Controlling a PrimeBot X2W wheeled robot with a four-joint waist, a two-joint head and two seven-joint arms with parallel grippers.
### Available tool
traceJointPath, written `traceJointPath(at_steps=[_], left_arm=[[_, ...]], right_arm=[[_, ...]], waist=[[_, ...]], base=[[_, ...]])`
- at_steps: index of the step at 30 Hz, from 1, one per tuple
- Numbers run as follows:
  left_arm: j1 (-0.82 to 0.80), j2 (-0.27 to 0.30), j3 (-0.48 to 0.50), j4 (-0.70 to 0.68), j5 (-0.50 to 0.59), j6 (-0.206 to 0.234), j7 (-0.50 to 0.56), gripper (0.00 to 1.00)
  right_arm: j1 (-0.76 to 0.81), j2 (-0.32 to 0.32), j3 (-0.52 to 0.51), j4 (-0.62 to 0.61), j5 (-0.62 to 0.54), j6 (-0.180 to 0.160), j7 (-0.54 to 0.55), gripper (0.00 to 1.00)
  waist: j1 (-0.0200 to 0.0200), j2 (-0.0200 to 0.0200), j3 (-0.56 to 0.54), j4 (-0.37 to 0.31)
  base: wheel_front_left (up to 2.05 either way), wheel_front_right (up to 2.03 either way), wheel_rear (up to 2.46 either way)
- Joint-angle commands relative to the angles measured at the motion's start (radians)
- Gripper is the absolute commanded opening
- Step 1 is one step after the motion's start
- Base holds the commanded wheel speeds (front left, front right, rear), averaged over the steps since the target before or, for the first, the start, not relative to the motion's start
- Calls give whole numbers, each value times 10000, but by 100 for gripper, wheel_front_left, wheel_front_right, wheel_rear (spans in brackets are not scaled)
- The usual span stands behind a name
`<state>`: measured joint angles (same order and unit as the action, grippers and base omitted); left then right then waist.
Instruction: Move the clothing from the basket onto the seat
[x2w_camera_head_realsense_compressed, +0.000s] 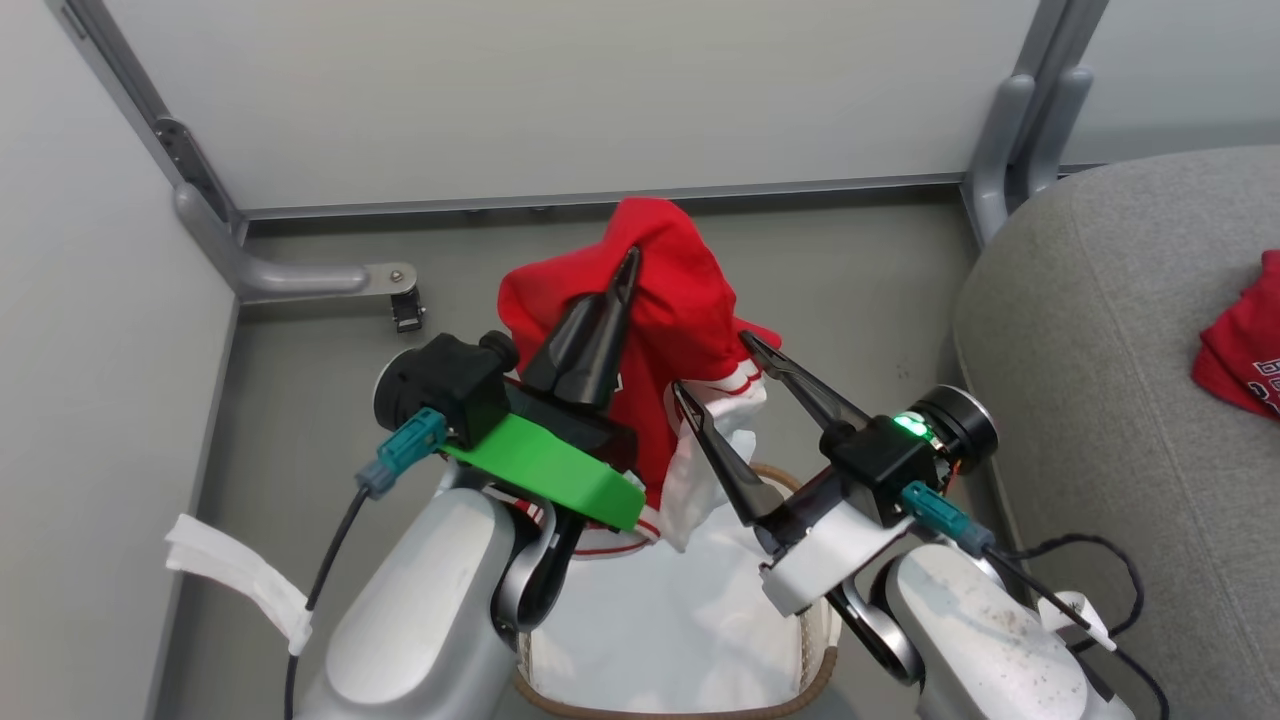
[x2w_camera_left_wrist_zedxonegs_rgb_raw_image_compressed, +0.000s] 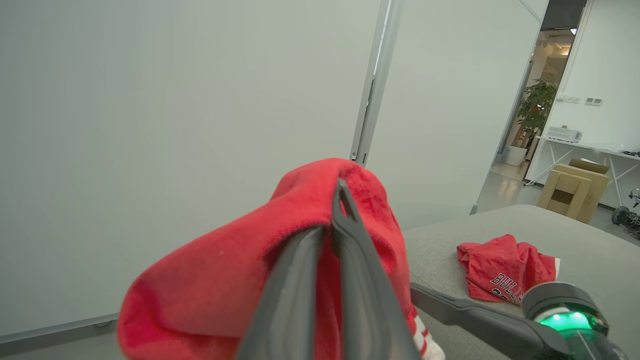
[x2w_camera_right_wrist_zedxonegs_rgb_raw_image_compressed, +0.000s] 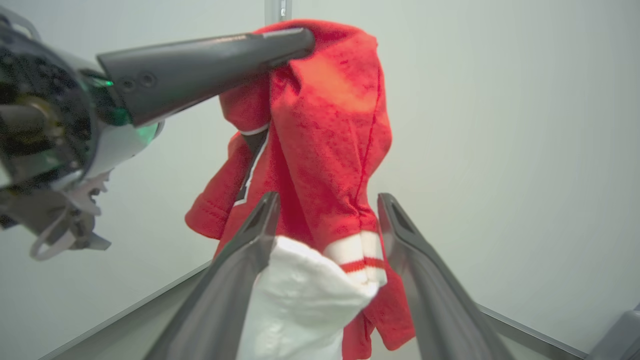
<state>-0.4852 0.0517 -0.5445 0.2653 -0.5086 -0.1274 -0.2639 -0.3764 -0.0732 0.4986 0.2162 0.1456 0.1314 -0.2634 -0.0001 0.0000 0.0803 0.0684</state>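
Grey seat (x2w_camera_head_realsense_compressed: 1100, 400) bears the lettered garment (x2w_camera_head_realsense_compressed: 1245, 350), crumpled, well apart from both grippers. White basket (x2w_camera_head_realsense_compressed: 812, 675) sits beneath the arms. Above it hangs the striped garment (x2w_camera_head_realsense_compressed: 670, 320), long axis vertical, trim end pointing down, its top clamped between the closed fingers of the left gripper (x2w_camera_head_realsense_compressed: 628, 262). The right gripper (x2w_camera_head_realsense_compressed: 715, 364) stands wide apart, flanking the trim.

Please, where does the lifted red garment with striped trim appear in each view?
Head view: red garment, centre, above the basket.
Left wrist view: bottom centre, draped over the left gripper.
Right wrist view: centre, hanging.
Shared landmark: the left gripper, shut on its top.
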Motion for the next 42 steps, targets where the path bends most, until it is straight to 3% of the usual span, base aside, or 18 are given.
traceJointPath(at_steps=[1,11,12,14,19,20,22,28,42], left_arm=[[-133,9,-107,-55,-158,-46,-6,0],[-279,7,-1184,-384,-756,2,-6,0],[-303,5,-1239,-404,-778,23,-6,0],[-344,6,-1317,-443,-823,80,-6,0],[-348,2,-1365,-238,-879,238,-6,0],[-380,2,-1304,-239,-835,273,-6,8],[-372,5,-1199,-145,-690,326,-4,100],[-174,9,-930,215,-367,301,-4,100],[108,17,-44,686,552,47,-4,100]], right_arm=[[-205,-21,35,309,22,-14,-18,100],[-1466,168,829,3021,555,-14,-18,100],[-1565,177,842,3160,625,-14,-18,93],[-1638,189,876,3370,753,-14,-18,0],[-1607,186,720,3118,1046,-14,-20,0],[-1571,187,630,3037,1032,-14,-20,0],[-1440,192,411,2829,994,-14,-20,0],[-1108,199,-150,2102,797,-14,-20,0],[-808,109,-1148,519,573,-14,-20,0]], waist=[[1,0,78,225],[1,0,164,945],[1,0,176,979],[1,0,201,1030],[1,0,316,902],[1,0,334,836],[1,0,366,622],[1,0,438,-384],[1,0,1154,-3691]], base=[[0,0,0],[0,0,0],[0,0,0],[0,0,0],[0,0,0],[0,0,0],[0,0,0],[0,0,0],[0,0,0]])
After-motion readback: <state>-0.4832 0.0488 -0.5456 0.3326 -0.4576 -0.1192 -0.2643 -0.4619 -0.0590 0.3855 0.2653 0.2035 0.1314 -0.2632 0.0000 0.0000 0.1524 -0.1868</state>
